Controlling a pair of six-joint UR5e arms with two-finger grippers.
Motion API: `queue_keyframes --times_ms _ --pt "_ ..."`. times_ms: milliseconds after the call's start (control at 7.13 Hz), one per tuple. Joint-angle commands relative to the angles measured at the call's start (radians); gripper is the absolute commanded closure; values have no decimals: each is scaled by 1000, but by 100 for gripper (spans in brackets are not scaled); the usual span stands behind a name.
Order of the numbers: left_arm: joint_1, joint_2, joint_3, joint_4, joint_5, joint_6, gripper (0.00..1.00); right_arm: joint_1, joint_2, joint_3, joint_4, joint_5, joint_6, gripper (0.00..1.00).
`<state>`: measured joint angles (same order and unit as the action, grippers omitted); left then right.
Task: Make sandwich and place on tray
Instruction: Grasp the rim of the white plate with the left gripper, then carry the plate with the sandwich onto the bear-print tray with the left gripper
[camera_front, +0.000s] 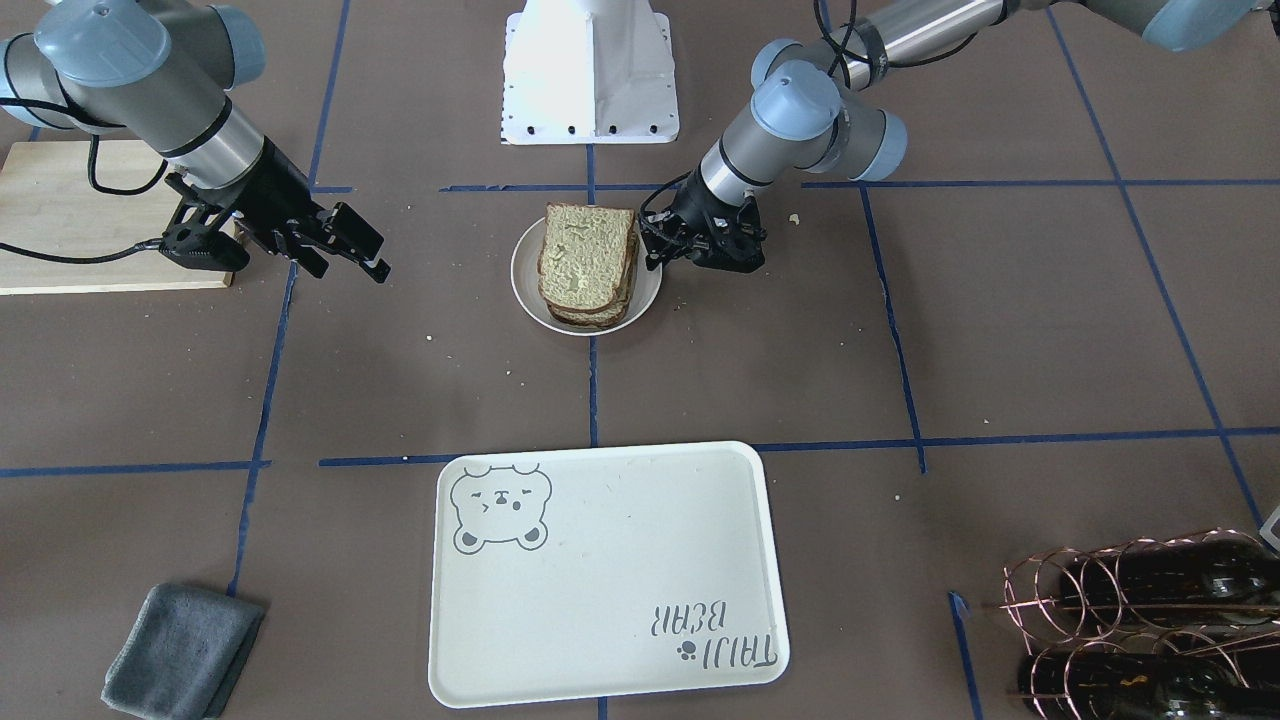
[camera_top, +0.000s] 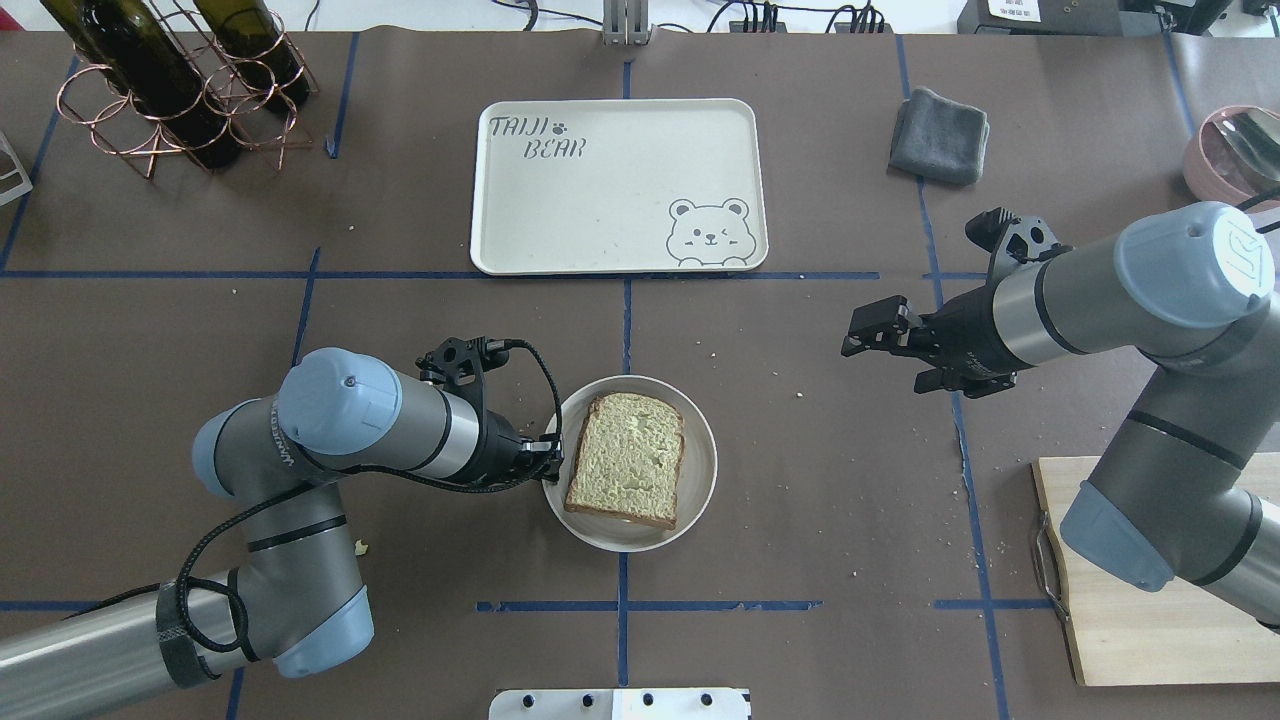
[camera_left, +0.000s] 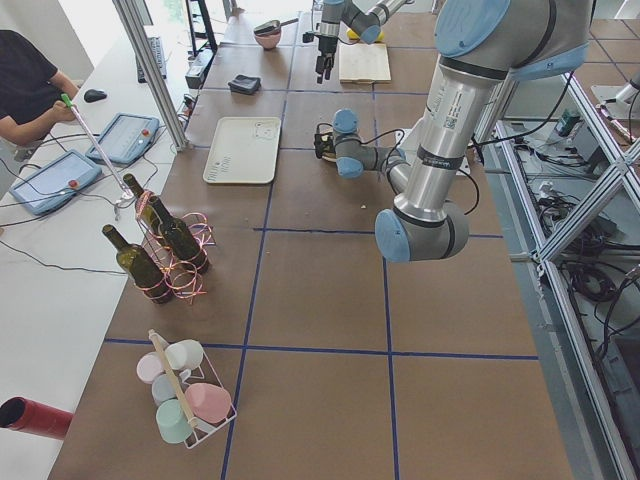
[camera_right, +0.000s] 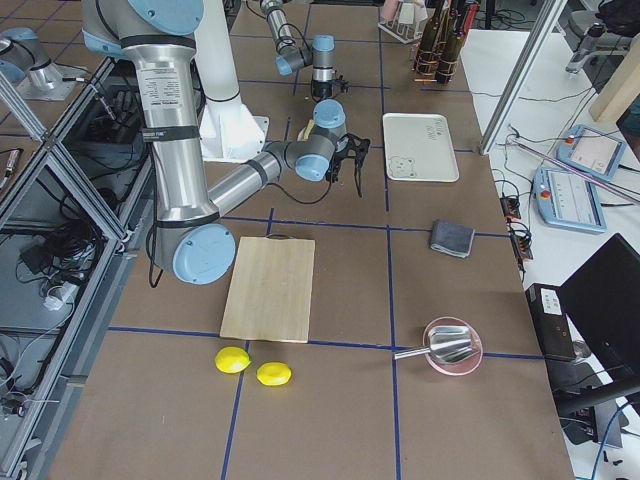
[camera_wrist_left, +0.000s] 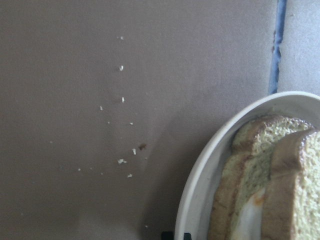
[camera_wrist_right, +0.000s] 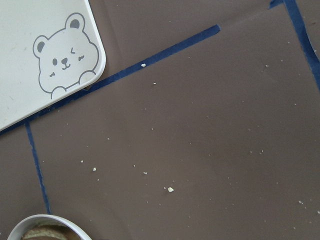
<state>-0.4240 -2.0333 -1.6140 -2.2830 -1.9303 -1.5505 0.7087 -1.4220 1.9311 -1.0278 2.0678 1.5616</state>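
Note:
The sandwich (camera_front: 588, 262), two greenish-tan slices with brown crust, lies on a small round white plate (camera_top: 700, 450) at mid-table. In the left wrist view a bit of white egg (camera_wrist_left: 246, 220) shows between the slices (camera_wrist_left: 280, 175). My left gripper (camera_top: 548, 458) is low at the plate's left rim (camera_wrist_left: 200, 185), and its jaws look shut on that rim; it also shows in the front view (camera_front: 652, 240). My right gripper (camera_top: 885, 350) is open and empty, hovering well to the right of the plate; it also shows in the front view (camera_front: 345, 255). The cream bear tray (camera_top: 620, 185) lies beyond the plate with nothing on it.
A wooden cutting board (camera_top: 1150, 570) lies under my right arm. A grey cloth (camera_top: 940, 135) sits right of the tray and a copper rack with wine bottles (camera_top: 170, 90) at far left. A pink bowl (camera_top: 1235, 150) is at the far right. Crumbs dot the brown table.

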Motion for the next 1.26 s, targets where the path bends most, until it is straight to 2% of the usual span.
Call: queue_keyframes --times_ms 0,140,280,421,561,1122 --pt "-42 -1 2 -79 45 -214 100 3 -2 5 2 0 0 0" --pt "-83 -21 14 -78 48 -312 100 5 -24 15 8 0 0 0" --pt "-126 -78 76 -75 48 -420 100 11 -49 40 8 -2 0 0" --pt "-177 -173 182 -69 50 -495 100 11 -64 60 8 -2 2 0" --pt "-221 -252 300 -64 48 -503 100 11 -96 87 8 -2 2 0" --pt "-249 -357 515 -145 56 -517 100 9 -109 98 20 -3 5 0"
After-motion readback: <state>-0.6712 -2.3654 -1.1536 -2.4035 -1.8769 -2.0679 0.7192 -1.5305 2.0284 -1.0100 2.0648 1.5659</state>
